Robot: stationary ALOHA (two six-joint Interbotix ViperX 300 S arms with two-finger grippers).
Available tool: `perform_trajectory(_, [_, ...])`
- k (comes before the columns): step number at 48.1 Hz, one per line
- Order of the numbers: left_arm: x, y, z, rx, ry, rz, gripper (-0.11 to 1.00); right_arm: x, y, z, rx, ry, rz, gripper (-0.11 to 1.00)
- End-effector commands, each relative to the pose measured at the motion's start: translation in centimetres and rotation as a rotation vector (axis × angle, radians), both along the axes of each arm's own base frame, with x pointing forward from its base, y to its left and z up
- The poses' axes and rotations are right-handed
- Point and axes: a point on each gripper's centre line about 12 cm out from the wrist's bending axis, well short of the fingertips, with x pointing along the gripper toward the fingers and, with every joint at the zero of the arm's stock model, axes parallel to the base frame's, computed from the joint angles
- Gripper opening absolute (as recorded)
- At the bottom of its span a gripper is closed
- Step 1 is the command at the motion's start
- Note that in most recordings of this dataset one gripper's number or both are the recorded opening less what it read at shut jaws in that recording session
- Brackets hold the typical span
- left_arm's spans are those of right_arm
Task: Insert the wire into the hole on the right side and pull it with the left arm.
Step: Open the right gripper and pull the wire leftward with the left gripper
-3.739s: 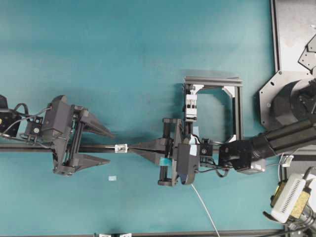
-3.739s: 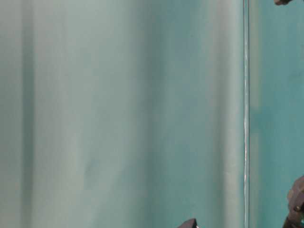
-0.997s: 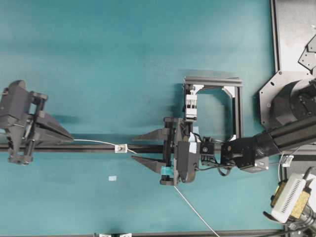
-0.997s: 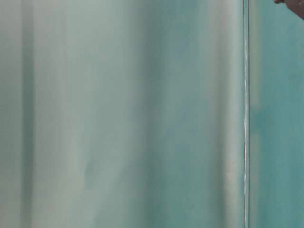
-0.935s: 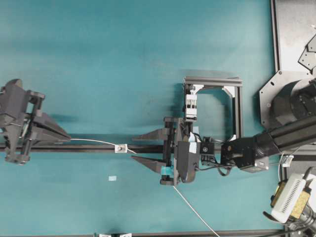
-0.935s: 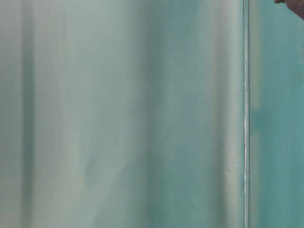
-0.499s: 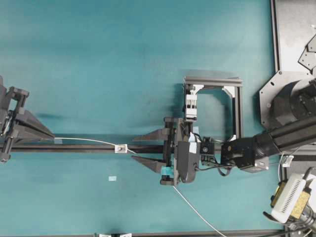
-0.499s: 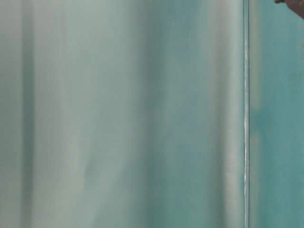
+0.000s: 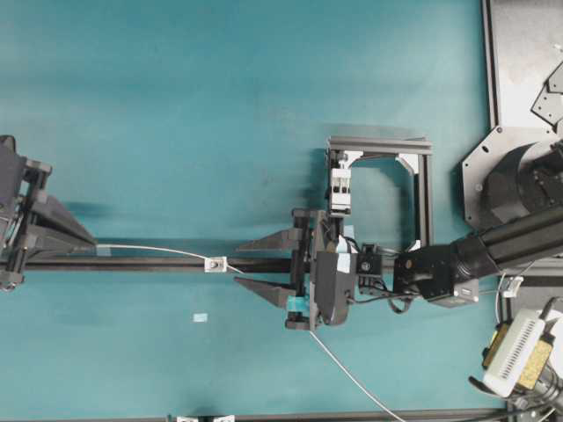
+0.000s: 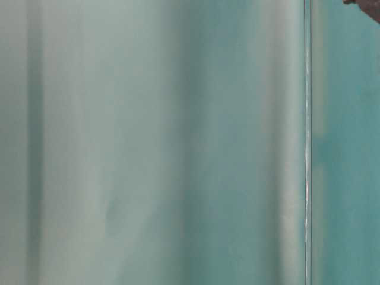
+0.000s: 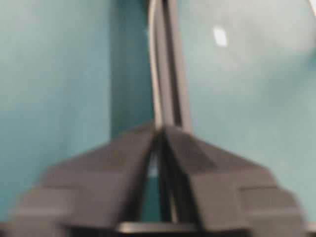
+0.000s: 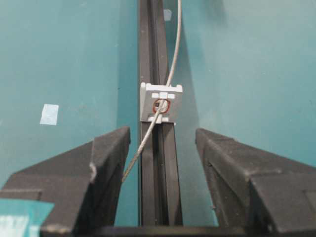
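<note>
- Teal tabletop (image 9: 220, 105) is lying beneath everything.
- Wire (image 12: 170, 69) is passing through the hole (image 12: 160, 105).
- Left gripper (image 11: 160, 129) fingers, blurred, seemingly pinching the wire.
- Right gripper (image 12: 162, 140) fingers are standing spread, empty.
- No readable writing.

wire (image 12: 159, 114) through hole (image 12: 160, 105) on rail (image 12: 150, 59)

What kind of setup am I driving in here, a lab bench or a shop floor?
Most likely a lab test bench: a teal work surface bare except for a black rail carrying a small block with the hole, the wire threaded through it, and a metal frame fixture.
</note>
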Motion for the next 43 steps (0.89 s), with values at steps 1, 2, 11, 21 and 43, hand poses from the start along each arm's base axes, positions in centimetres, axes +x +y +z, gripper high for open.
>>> perform_trajectory(1, [0.55,-0.31,0.84,-0.007,-0.035,-0.008,-0.01,0.29,0.03,1.38,0.015,-0.038,-0.001,0.65])
perform_trajectory(2, [0.64,-0.34,0.87,-0.008,-0.036,-0.008,0.01,0.27,0.09,1.38,0.015,-0.038,0.000,0.65])
perform_trajectory(11, [0.77,-0.38,0.66,0.003,-0.024,-0.011,0.44,0.27,0.09,1.38,0.015,-0.038,0.000,0.65])
perform_trajectory(21, [0.74,-0.38,0.55,0.004,-0.017,-0.011,0.86,0.27,0.09,1.38,0.015,-0.038,0.000,0.64])
perform_trajectory(43, [0.81,0.07,0.58,0.010,-0.018,0.003,0.86,0.29,0.10,1.77,0.020,-0.048,0.000,0.64])
